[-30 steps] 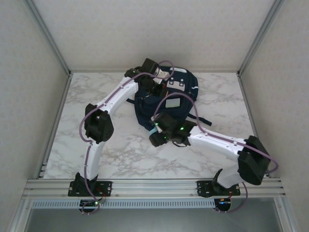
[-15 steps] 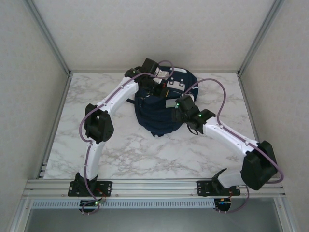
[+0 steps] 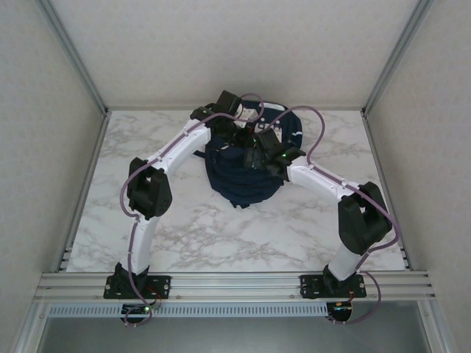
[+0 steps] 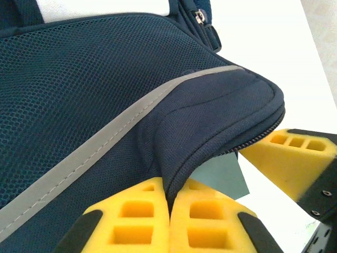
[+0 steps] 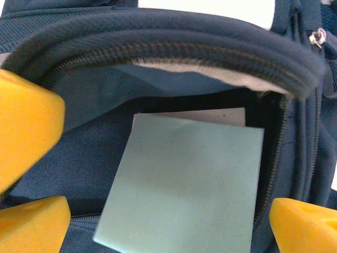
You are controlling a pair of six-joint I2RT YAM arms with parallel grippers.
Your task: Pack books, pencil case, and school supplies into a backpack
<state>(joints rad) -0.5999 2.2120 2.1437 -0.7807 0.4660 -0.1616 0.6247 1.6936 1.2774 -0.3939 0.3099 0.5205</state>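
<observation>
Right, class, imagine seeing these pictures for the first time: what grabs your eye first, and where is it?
The navy backpack lies at the far middle of the marble table. A light-blue square pad sits in its open mouth, between the wide-open yellow fingers of the right pincer. The left pincer is shut on a fold of fabric beside that opening.

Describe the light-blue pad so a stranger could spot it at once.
Find the navy backpack at the far middle of the table. In its open zip mouth lies the pad, tilted. It is the one pale, flat square against dark fabric.
</observation>
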